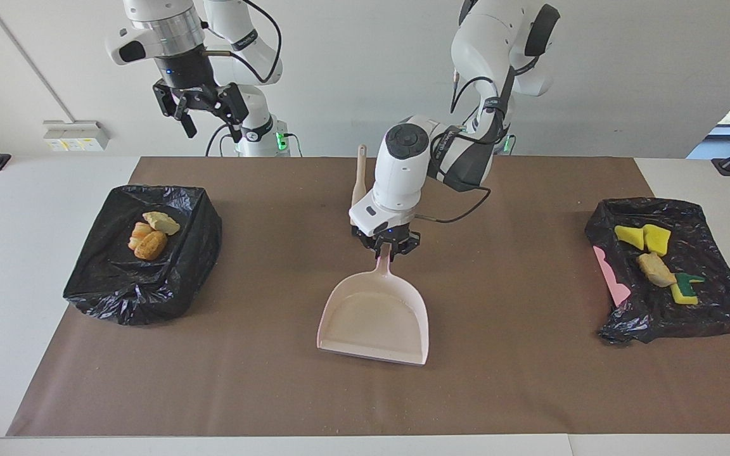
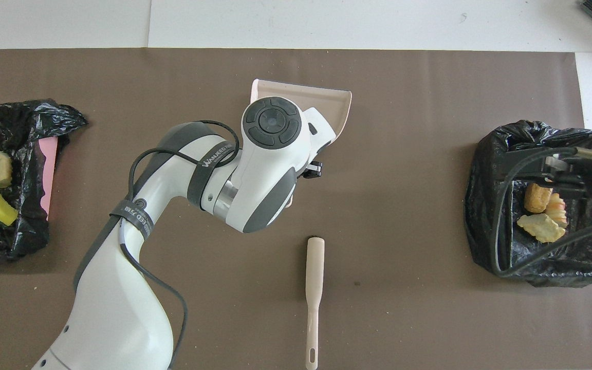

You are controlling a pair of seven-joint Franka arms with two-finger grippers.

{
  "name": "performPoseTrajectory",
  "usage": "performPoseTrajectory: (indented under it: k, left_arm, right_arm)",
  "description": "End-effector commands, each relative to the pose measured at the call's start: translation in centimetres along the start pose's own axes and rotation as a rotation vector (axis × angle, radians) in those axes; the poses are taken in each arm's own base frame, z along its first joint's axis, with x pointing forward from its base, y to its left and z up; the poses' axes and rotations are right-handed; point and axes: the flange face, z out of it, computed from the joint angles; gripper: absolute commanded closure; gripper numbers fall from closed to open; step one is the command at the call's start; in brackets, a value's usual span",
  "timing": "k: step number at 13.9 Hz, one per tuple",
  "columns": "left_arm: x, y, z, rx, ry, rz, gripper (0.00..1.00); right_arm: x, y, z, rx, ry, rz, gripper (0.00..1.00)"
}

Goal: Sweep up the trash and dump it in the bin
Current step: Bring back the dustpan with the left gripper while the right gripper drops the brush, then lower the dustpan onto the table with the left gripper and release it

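Pink dustpan (image 1: 374, 313) sat mid-mat, its handle clamped by the left gripper (image 1: 385, 251); the right gripper (image 1: 203, 117) hung spread wide, raised above the mat.

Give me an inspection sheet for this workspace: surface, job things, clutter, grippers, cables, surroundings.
Surface: brown mat on a white table, dusted with fine crumbs.
Job's things: dustpan mid-mat, empty; brush lying nearer the robots; bread lumps in the black-lined bin at the right arm's end; sponge chunks and a lump on a black bag at the left arm's end.
Clutter: pink sheet under that bag.
Grippers: left gripper shut on the dustpan's handle; right gripper open, raised, moving.
Cables: black leads looping off both arms.
Surroundings: white wall, wall socket, window edge.
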Motion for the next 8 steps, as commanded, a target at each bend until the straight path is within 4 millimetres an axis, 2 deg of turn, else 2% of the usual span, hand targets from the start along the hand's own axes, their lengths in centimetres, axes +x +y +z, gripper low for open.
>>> performPoseTrajectory:
  k: [1, 3, 6, 8]
  left_arm:
    - [0.7, 1.8, 1.3, 0.008, -0.02, -0.021, 1.0]
    - [0.2, 2.9, 2.0, 0.008, -0.02, -0.024, 1.0]
    - [0.6, 2.9, 2.6, 0.005, -0.019, -0.047, 1.0]
    - [0.6, 2.9, 3.3, 0.002, -0.033, -0.053, 1.0]
  right_arm:
    - [1.2, 4.1, -0.6, -0.021, -0.011, -0.032, 0.0]
    - [1.6, 6.9, -1.2, -0.041, -0.002, -0.067, 0.0]
    - [2.0, 9.9, -1.0, -0.099, -0.01, -0.065, 0.0]
    - [2.4, 12.5, 0.8, -0.106, -0.044, -0.043, 0.0]
